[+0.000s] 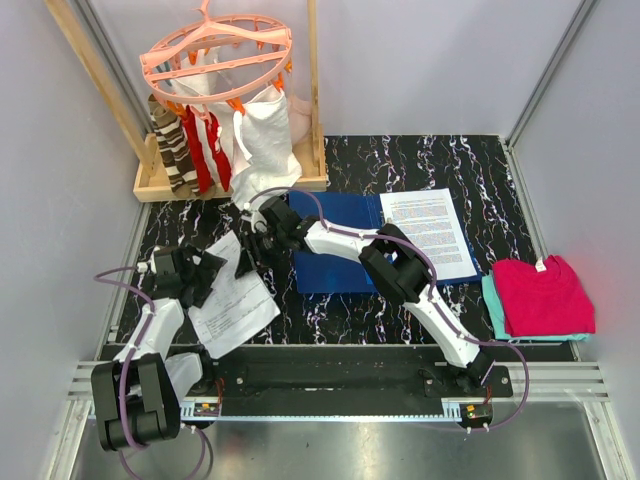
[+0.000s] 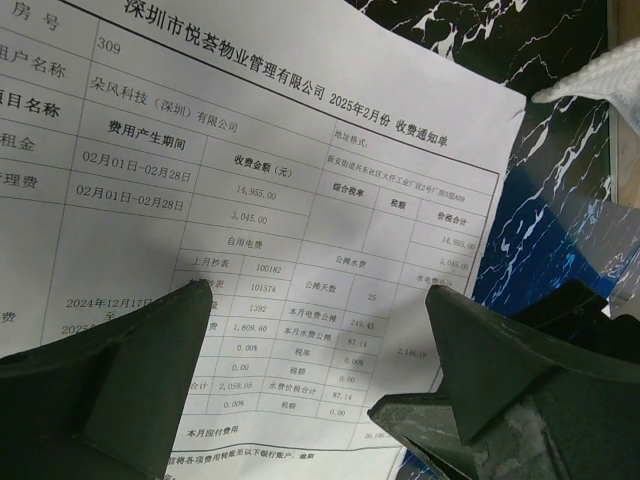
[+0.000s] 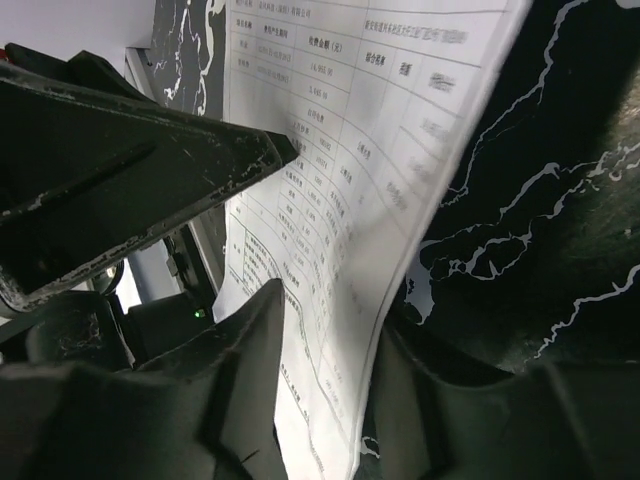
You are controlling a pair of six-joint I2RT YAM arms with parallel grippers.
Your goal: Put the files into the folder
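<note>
The blue folder point(image 1: 335, 255) lies open in the middle of the table, with one printed white sheet point(image 1: 430, 232) on its right half. A second printed sheet point(image 1: 232, 300) lies tilted on the table left of the folder. It fills the left wrist view point(image 2: 250, 180) and also shows in the right wrist view point(image 3: 340, 200). My right gripper point(image 1: 248, 258) reaches left over the folder and is closing on this sheet's right edge point(image 3: 335, 310), which curls up off the table. My left gripper point(image 1: 212, 268) hovers over the same sheet, open and empty point(image 2: 318, 290).
A pink hanger ring with socks and a white cloth bag point(image 1: 265, 140) stands in a wooden frame point(image 1: 160, 180) at the back left. A folded magenta cloth point(image 1: 540, 295) on a teal one lies at the right edge. The two grippers are close together.
</note>
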